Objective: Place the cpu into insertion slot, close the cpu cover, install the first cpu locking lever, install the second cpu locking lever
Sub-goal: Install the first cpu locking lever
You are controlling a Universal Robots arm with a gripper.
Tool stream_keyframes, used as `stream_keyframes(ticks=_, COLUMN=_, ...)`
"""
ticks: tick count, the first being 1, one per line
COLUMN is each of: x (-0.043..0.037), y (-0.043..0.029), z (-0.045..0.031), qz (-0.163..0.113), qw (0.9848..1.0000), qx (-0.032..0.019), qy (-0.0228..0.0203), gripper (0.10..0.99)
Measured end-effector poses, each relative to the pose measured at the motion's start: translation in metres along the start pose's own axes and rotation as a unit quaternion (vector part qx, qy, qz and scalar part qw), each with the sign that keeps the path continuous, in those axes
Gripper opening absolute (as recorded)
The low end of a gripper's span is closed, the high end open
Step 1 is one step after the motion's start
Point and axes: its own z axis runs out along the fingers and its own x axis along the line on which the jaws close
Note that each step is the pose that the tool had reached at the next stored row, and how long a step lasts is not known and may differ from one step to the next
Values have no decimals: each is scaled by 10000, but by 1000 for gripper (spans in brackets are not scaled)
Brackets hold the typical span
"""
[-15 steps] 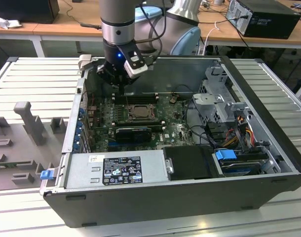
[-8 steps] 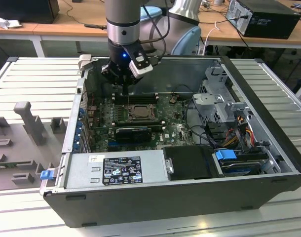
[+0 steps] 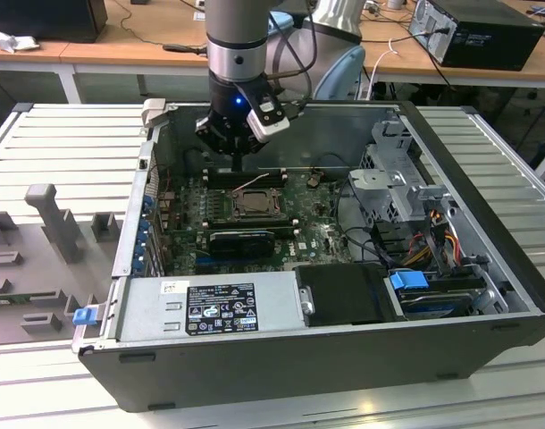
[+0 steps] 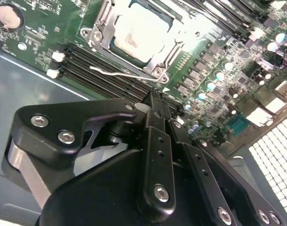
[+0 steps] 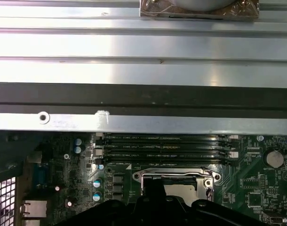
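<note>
The cpu [image 4: 136,30], a pale square chip, lies in the insertion slot [image 3: 253,204] on the green motherboard. The silvery cpu cover [image 4: 100,35] lies flat around it as a frame. One thin wire locking lever [image 4: 116,73] sticks out loose beside the socket, over the black memory slots [image 4: 101,63]. My gripper [image 4: 154,100] hangs just above those memory slots next to the socket, its black fingers [image 4: 157,141] pressed together with nothing between them. In the exterior view the gripper [image 3: 238,159] stands behind the socket, inside the open computer case. The first wrist view has the socket rim [image 5: 179,178] close to the gripper [image 5: 155,186].
The case's far wall [image 5: 134,122] rises right behind the memory slots [image 5: 162,146]. A power supply [image 3: 210,304] and a black card [image 3: 241,241] lie on the near side of the socket. A drive cage [image 3: 389,161] and cables [image 3: 433,232] fill the exterior view's right.
</note>
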Motion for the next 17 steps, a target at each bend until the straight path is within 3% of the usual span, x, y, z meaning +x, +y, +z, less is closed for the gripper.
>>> stream_keyframes(ticks=3, x=-61, y=-1, z=9, qz=0, qw=10000, qx=-1, qy=-1, gripper=106)
stream_keyframes(ticks=5, x=-63, y=-2, z=9, qz=-4, qw=10000, qx=-48, qy=0, gripper=106)
stream_keyframes(ticks=6, x=-63, y=-2, z=10, qz=-7, qw=9999, qx=-165, qy=-1, gripper=106)
stream_keyframes(ticks=8, x=-63, y=-4, z=13, qz=-12, qw=9995, qx=-311, qy=-2, gripper=106)
stream_keyframes(ticks=17, x=-165, y=16, z=166, qz=-214, qw=9993, qx=-310, qy=19, gripper=106)
